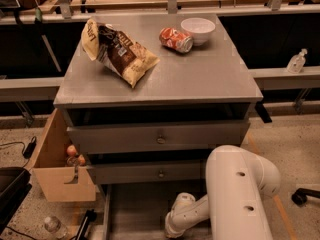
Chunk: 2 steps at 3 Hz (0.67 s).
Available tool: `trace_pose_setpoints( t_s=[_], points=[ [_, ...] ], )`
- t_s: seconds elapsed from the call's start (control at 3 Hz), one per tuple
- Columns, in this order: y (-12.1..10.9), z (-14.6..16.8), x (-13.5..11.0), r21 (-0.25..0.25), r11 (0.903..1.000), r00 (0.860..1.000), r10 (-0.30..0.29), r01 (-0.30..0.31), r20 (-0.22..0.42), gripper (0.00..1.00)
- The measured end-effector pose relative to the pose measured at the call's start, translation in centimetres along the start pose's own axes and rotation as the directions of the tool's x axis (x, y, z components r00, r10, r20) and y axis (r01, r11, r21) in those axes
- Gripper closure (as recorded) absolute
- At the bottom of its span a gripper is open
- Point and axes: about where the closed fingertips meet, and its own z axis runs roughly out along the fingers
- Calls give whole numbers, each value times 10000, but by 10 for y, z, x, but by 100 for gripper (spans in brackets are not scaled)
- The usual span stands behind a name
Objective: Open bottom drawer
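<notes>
Looking down on the grey metal three-drawer cabinet [165,79], I see its bottom drawer [140,209] pulled well out toward me. The shallow grey tray lies open beneath the two drawers above it. Its front panel runs off the lower edge of my view, so I cannot see the knob.

My white robot arm [240,194] fills the lower right, standing just off the cabinet's near right corner. Its forearm reaches left and down over the right part of the open tray. The pincer [171,231] sits at the very bottom edge of the view, above the tray and largely cut off. I cannot tell whether it is spread, pressed together or pinching anything.

The middle grey drawer front [150,173] and the tall top grey drawer front [150,136] each carry a small round knob at the centre.

On the cabinet top, a crumpled yellow and brown crisp bag [117,51] lies toward the far left corner. A red soda can [176,39] lies on its side near the far edge, just beside a white round bowl [198,30] to its right.

An open brown cardboard box [52,179] stands on the floor against the cabinet's left side, with orange round fruit [73,152] inside. A clear plastic bottle [52,225] lies on the floor near it.
</notes>
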Motion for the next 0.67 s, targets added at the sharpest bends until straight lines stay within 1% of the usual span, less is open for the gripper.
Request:
trace_pose_setpoints(
  t_s=[0.67],
  points=[
    [2,2,-1,-43,10000,10000,-7,7,8,52]
  ],
)
